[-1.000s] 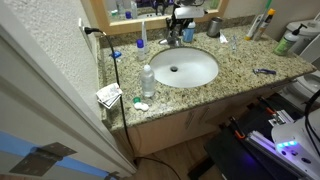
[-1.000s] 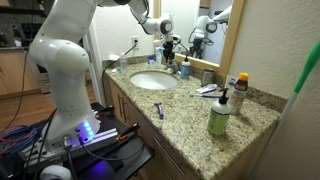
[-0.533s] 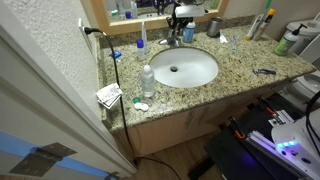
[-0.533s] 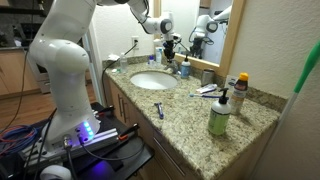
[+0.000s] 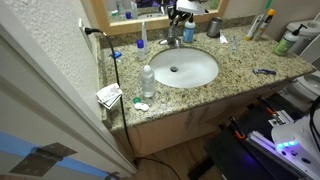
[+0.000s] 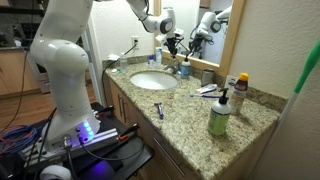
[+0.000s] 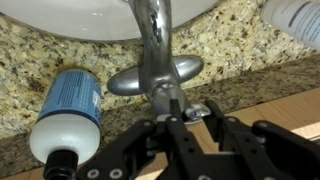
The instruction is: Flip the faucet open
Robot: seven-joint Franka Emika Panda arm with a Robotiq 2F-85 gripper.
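The faucet (image 7: 152,40) is a small chrome tap behind the white oval basin (image 5: 215,70). It also shows in both exterior views (image 5: 172,40) (image 6: 172,64). In the wrist view its spout runs up toward the basin (image 7: 80,15), and its lever handle (image 7: 197,111) sticks out toward me. My gripper (image 7: 192,106) sits right at the faucet, its two black fingers close together on either side of the lever's end. In both exterior views the gripper (image 5: 180,13) (image 6: 170,43) hangs just above the faucet, in front of the mirror.
A blue soap dispenser (image 7: 70,105) stands beside the faucet. A clear plastic bottle (image 5: 148,80) stands on the granite counter next to the basin. A razor (image 5: 263,71), a green bottle (image 6: 218,115) and a metal cup (image 5: 213,27) are also on the counter. The mirror and backsplash are directly behind the faucet.
The gripper has risen slightly at the faucet. Nothing else on the counter has moved.
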